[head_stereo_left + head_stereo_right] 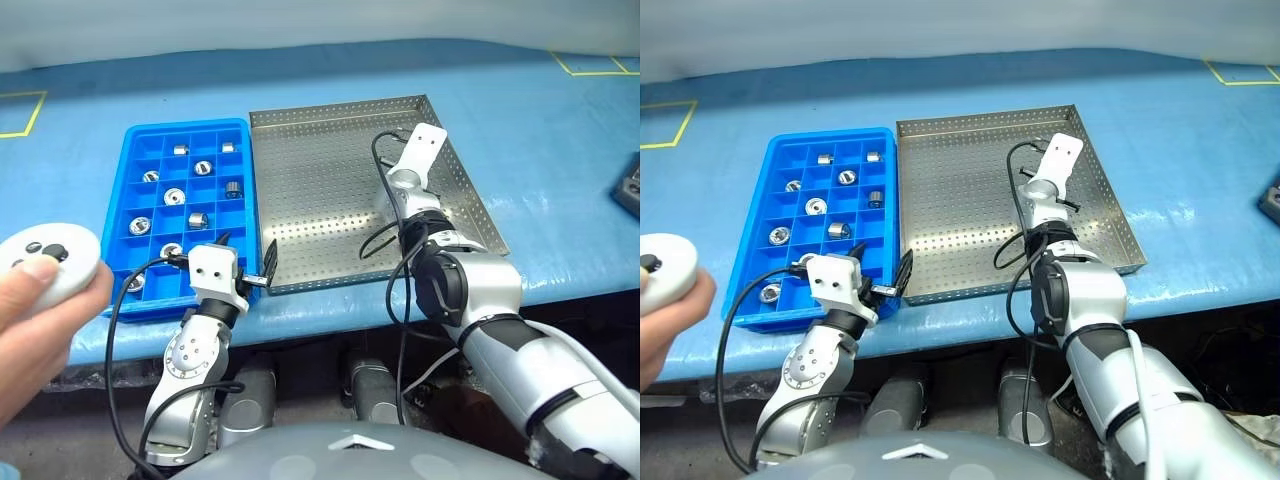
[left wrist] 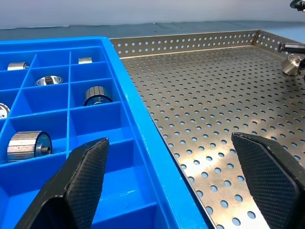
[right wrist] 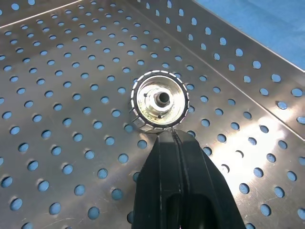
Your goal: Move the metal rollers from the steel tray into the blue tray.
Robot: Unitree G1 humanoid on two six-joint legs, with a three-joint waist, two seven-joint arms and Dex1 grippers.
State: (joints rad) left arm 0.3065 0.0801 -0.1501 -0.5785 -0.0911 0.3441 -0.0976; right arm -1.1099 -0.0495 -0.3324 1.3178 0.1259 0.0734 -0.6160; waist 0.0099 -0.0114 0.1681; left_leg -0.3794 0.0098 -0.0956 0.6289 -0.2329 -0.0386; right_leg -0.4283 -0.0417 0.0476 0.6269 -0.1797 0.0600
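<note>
Metal roller (image 3: 160,100): shiny, ridged rim, centre hole, on steel tray (image 3: 57,71).

Bright even overhead light, glare patches on steel tray (image 2: 209,124), pics sharp, soft shadows.

Blue tray (image 1: 250,215) showing bright blue, gridded; metal rollers (image 1: 175,196) shining silver; steel tray (image 1: 320,190) looking silver-grey with dotted perforations; surface (image 1: 540,130) showing light blue with yellow line markings; end effector fingers (image 2: 78,183) showing black, crosshatch-textured.
</note>
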